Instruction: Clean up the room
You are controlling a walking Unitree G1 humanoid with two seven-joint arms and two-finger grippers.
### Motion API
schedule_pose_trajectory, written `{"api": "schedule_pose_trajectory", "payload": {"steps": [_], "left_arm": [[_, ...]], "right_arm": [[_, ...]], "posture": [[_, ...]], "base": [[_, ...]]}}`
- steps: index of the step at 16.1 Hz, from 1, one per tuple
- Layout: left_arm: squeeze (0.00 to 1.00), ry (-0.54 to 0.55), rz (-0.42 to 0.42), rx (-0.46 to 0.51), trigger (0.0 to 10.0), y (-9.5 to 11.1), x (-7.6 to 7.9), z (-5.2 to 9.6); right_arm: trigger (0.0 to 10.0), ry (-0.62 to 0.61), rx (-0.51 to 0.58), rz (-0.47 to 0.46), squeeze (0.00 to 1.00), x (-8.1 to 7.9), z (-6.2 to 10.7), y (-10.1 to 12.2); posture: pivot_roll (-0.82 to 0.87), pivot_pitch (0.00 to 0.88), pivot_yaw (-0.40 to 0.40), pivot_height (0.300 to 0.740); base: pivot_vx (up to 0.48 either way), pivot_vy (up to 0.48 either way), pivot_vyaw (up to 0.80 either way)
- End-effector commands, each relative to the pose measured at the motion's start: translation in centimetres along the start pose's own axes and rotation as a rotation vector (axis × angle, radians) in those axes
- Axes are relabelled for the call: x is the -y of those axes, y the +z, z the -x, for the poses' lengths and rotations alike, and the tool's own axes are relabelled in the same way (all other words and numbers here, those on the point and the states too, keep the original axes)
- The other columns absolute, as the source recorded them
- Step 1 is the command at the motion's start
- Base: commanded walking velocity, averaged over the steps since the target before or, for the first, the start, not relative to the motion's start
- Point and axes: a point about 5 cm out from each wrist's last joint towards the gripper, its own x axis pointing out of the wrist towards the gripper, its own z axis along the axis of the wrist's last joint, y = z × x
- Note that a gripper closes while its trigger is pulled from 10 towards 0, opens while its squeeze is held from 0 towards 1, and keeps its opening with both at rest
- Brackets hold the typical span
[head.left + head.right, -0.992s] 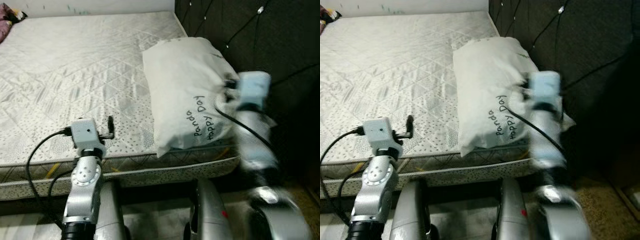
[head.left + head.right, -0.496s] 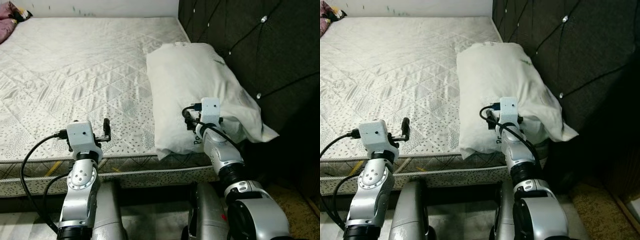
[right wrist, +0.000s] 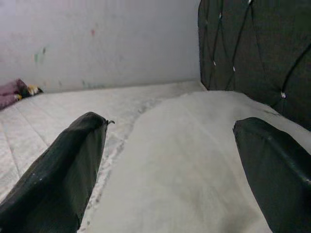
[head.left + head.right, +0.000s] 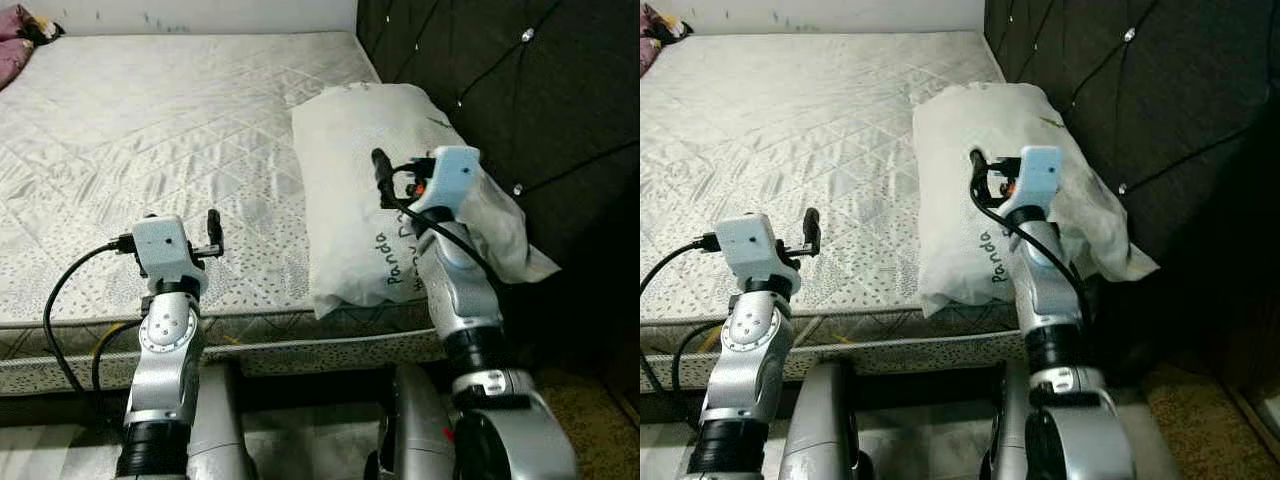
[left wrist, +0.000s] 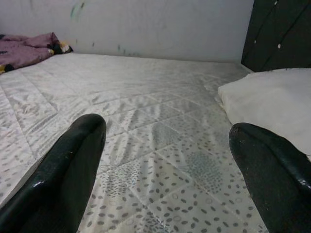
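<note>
The right gripper (image 3: 167, 182) is hovering with its two black fingers (image 3: 58, 170) spread wide apart, holding nothing — directly beneath and ahead of the jaws the white pillow (image 4: 375, 190) is lying flat on the mattress (image 4: 150, 130). In the head views the right gripper (image 4: 380, 170) is poised over the pillow's middle, above the printed lettering on the pillowcase; whether it is touching the cloth cannot be told. Just beyond the pillow's far side from these jaws the dark tufted headboard (image 4: 500, 90) is rising, and the pillow's loose corner is hanging off the mattress edge beside it, so room is tight on that side.

The left gripper (image 5: 165, 160) is likewise standing open and empty, its fingers (image 5: 68, 170) parted over the near edge of the mattress. Ahead of these jaws the quilted surface is running bare and open all the way to the pale wall (image 5: 146, 24), with the pillow's edge lying off to the jaws' right, well apart from them. At the far corner, near the wall, a crumpled purple cloth (image 5: 26, 48) is resting on the mattress.

In the head views the left gripper (image 4: 214, 232) is sitting just above the mattress's front edge — below it the piped side of the mattress is dropping toward the floor.
</note>
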Motion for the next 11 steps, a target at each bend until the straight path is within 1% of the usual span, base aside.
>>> {"api": "schedule_pose_trajectory", "payload": {"steps": [1, 3, 6, 10, 11], "left_arm": [[0.0, 0.005, -0.001, 0.017, 10.0, 0.3, -0.2, -0.5], [0.0, 0.017, -0.002, 0.038, 10.0, 0.6, -0.4, -1.0], [0.0, 0.049, 0.007, 0.063, 10.0, 1.0, -0.9, -1.6], [0.0, 0.056, 0.011, 0.068, 10.0, 0.8, -1.0, -1.5], [0.0, 0.051, 0.005, 0.063, 10.0, 0.7, -1.0, -1.6]], "right_arm": [[10.0, 0.003, 0.042, -0.025, 0.0, -0.2, -0.1, 0.9], [10.0, 0.023, 0.067, -0.041, 0.0, -0.7, -0.2, 1.5], [10.0, 0.049, 0.079, -0.036, 0.0, -1.0, -0.1, 1.9], [10.0, 0.042, 0.063, -0.034, 0.0, -0.7, 0.7, 1.5], [10.0, 0.032, 0.047, -0.032, 0.0, -0.5, 1.1, 1.1]], "posture": [[-0.03, 0.0, 0.012, 0.533], [-0.03, 0.0, 0.008, 0.557], [-0.02, 0.0, -0.007, 0.591], [-0.04, 0.0, 0.006, 0.64], [-0.05, 0.0, 0.016, 0.649]], "base": [[0.0, 0.0, 0.0], [0.0, 0.0, 0.0], [0.0, 0.0, 0.0], [0.0, 0.0, 0.0], [0.0, 0.0, 0.0]]}}
